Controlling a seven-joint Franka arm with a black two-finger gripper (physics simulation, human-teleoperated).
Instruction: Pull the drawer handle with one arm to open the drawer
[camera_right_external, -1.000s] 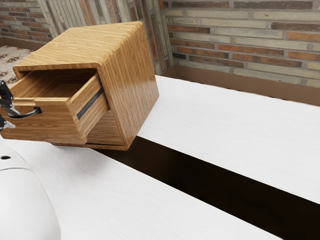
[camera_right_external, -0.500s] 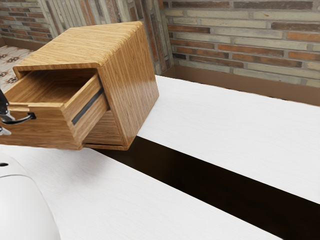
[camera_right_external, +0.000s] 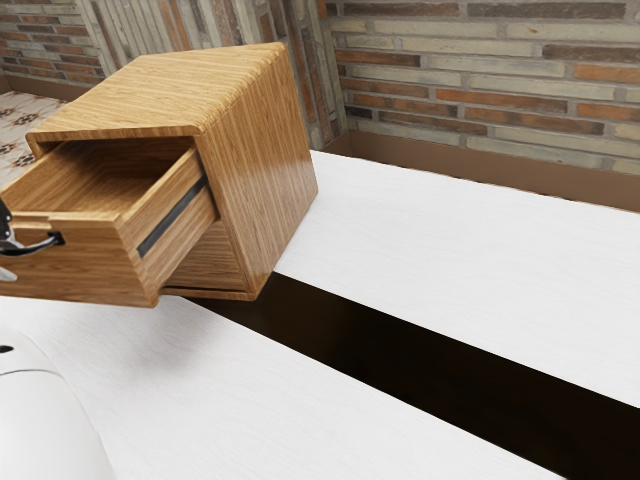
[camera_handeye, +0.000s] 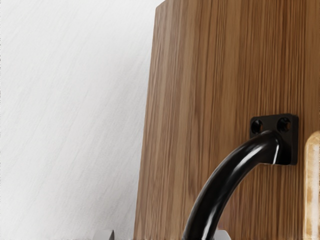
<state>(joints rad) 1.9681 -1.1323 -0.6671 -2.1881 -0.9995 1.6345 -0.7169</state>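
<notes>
1. Since a second ago the drawer (camera_right_external: 95, 215) has slid further out of the cabinet (camera_right_external: 250, 150), toward the exterior view's left, and more of the dark runner (camera_right_external: 168, 224) along its side is now exposed.
2. Over the same second the gripper (camera_right_external: 4, 243) has backed off the same way and now sits right at the exterior view's left edge, with just a few dark and silver bits in sight.
3. I cannot tell from here whether the gripper is clamped or open. It is right at the black handle (camera_right_external: 38, 242), which curves off the drawer front toward it.
4. The drawer is the cabinet's upper one. It stands well open, with its wooden floor and inner walls in plain view.
5. In the wrist view the handle (camera_handeye: 225, 180) is a thick black bar arching up to a square black mounting plate (camera_handeye: 276, 131) with two screw holes, fixed on the drawer front (camera_handeye: 210, 70).
6. Beside the drawer front in that view lies the white tabletop (camera_handeye: 65, 100).
7. The arm's rounded white shell (camera_right_external: 35, 430) sits in the exterior view's lower left corner.
8. A dark gap (camera_right_external: 420, 375) runs from the cabinet's foot toward the exterior view's right, between two white table surfaces (camera_right_external: 470, 250).
9. A brick wall (camera_right_external: 480, 80) stands behind it all.
</notes>
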